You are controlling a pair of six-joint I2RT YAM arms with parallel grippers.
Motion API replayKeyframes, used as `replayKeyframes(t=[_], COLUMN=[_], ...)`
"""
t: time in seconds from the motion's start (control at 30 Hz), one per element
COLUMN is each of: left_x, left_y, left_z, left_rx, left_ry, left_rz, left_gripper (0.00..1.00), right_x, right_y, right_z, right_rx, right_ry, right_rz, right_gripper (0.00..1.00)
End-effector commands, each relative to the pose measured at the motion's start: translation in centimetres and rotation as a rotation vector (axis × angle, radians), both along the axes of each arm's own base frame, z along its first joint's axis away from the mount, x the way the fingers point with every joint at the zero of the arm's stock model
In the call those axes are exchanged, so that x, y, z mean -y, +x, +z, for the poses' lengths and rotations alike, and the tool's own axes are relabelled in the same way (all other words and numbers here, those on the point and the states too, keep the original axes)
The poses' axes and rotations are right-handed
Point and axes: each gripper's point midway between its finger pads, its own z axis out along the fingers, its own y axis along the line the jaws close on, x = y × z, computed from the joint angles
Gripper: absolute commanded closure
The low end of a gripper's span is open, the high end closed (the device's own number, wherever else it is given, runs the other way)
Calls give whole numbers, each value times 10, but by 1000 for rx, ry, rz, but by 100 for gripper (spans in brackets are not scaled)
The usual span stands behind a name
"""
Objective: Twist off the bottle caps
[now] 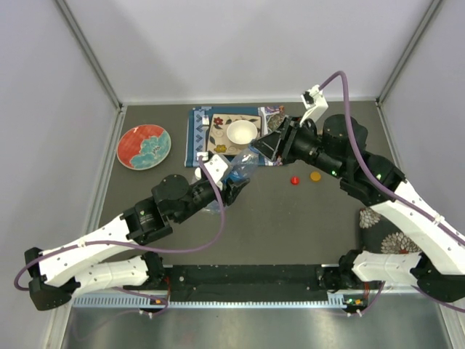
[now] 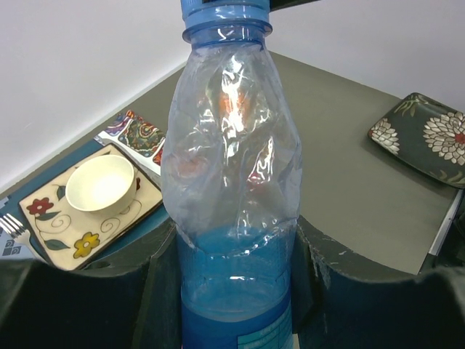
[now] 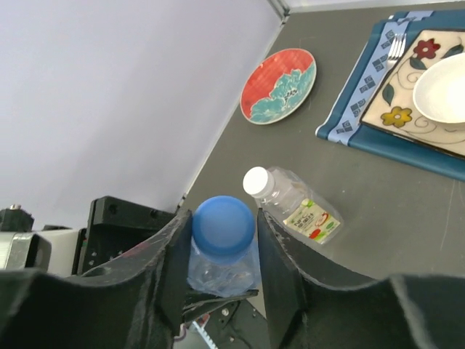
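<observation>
**Blue-tinted bottle held between both grippers, cap end towards the right arm**

On the dark table (image 1: 290,225) the two arms reach inwards and meet near the centre, just in front of the blue placemat (image 1: 195,138). The left arm (image 1: 109,247) stretches diagonally up and to the right. The right arm (image 1: 385,189) bends back to the left, with its wrist turned towards the other arm.

The blue-tinted bottle (image 2: 232,145) lies with its long axis along the line btw. the two grippers, in the top view from lower left to upper right. Its wall is crumpled.

The left gripper (image 2: 234,247) is pinching the bottle's lower body, one finger on each side. The right gripper (image 1: 260,150) has its fingers on both sides of the blue cap (image 3: 223,224), very close. I cannot tell whether they already press on it.

A clear bottle (image 3: 301,211) with a white cap (image 3: 256,180) stands upright on the table nearby. The orange cap (image 1: 315,175) and the red cap (image 1: 294,179) lie loose on the table, just beside each other.
</observation>
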Motion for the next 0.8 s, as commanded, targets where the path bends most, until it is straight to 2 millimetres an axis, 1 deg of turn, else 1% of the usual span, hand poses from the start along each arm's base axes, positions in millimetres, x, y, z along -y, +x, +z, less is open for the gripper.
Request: replayKeyframes(t=[0.0, 0.03, 0.1, 0.13, 0.17, 0.27, 0.3, 0.37, 0.4, 0.43, 0.47, 0.5, 0.53, 0.57, 0.6, 0.63, 0.67, 0.7, 0.73, 0.77], left_x=[2, 2, 1, 1, 1, -2, 1, 1, 4, 10, 11, 11, 15, 13, 13, 12, 11, 9, 9, 7], left_y=[-2, -2, -2, -2, -3, -10, -16, -25, -34, -51, -56, -64, -86, -87, -92, -112, -111, -117, -122, -129], left_z=[17, 17, 18, 18, 25, 37, 39, 48, 52, 52, 53, 56, 59, 63, 65, 70, 70, 72, 70, 73], left_rx=[35, 35, 38, 35, 50, 51, 52, 49, 53, 20, 9, 0, -26, -29, -46, -71, -88, -95, -140, -128], left_ry=[-56, -56, -59, -59, -88, -137, -139, -155, -160, -160, -162, -172, -191, -207, -219, -245, -253, -262, -272, -271], left_rz=[-7, -6, -6, -7, -7, -34, -77, -141, -205, -314, -364, -419, -552, -586, -627, -755, -778, -825, -860, -918], left_gripper=[71, 71, 71, 71, 71, 70, 69, 69, 69, 69, 69, 69, 69, 68, 68, 68, 68, 68, 68, 67], right_x=[-8, -9, -10, -10, -9, -10, -14, -12, -11, -7, -4, -6, -6, -8, -9, -10, -11, -11, -11, -10], right_y=[-2, -3, -3, -4, -4, -14, -24, -33, -38, -42, -45, -53, -59, -71, -77, -83, -95, -99, -104, -112], right_z=[12, 10, 8, 8, 8, 8, 10, 15, 16, 20, 20, 22, 22, 23, 24, 25, 25, 24, 24, 24], right_rx=[23, 22, 19, 21, 26, 60, 115, 171, 227, 256, 275, 320, 338, 355, 387, 404, 419, 450, 465, 484], right_ry=[27, 24, 20, 18, 16, -4, -30, -47, -75, -80, -97, -109, -116, -109, -115, -113, -102, -109, -108, -101], right_rz=[34, 40, 48, 49, 48, 113, 192, 245, 282, 293, 305, 365, 401, 474, 516, 556, 626, 658, 683, 726], right_gripper=[65, 74, 85, 95, 100, 100, 100, 100, 100, 100, 100, 100, 100, 100, 100, 100, 100, 100, 100, 100])
